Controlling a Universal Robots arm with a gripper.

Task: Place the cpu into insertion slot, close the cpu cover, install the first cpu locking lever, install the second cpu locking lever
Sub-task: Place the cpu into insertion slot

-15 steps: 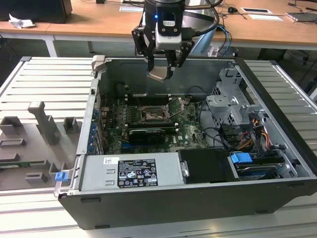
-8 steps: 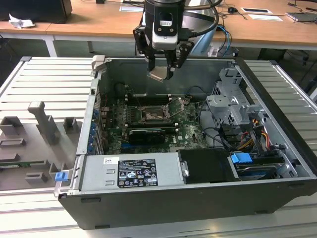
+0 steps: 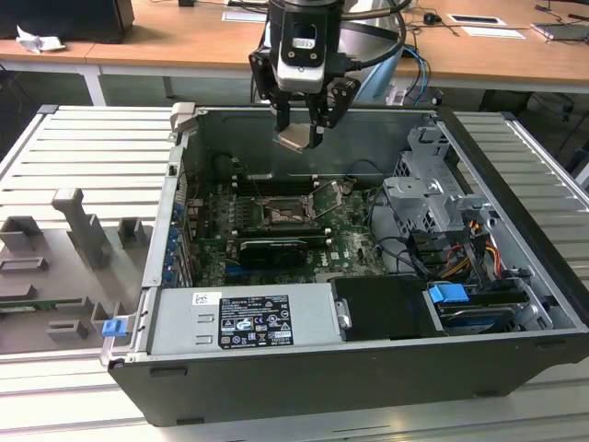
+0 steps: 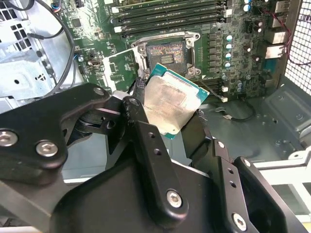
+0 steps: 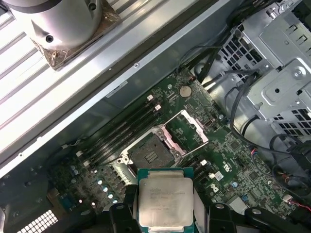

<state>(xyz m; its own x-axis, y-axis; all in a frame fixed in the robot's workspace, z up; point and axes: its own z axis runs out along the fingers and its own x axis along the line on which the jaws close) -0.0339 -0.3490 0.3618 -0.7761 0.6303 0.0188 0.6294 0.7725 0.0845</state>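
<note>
- Under everything, a bench of ribbed, pale grey metal slats carries the work. Several grey block-shaped fixtures stand on it at the exterior view's left.
- On that bench lies one dark computer case, a long box with its side off and its inside open to view.
- Within the case, a silver box-shaped power supply with a printed label sits along the near edge. A perforated sheet-metal drive cage fills the exterior view's right, with black cables looping past it.
- One green circuit board covers the case floor, dotted with small components. It bears a bank of long black memory slots and one long black expansion card.
- Black jaws hang above the board, clenched on the cpu by two opposite edges (their bolted links show in the second wrist view).
- Set in the board, the insertion slot is a square socket with a silver rim, and its dark pin field lies uncovered.
- Beside it, the cpu cover, a thin silver frame with a large square window, is swung open on its hinge, away from the socket.
- One cpu is held in the air over the board, apart from the socket. It is a flat square with a dull silvery-beige face and a green border, and it is tilted in the second wrist view.
</note>
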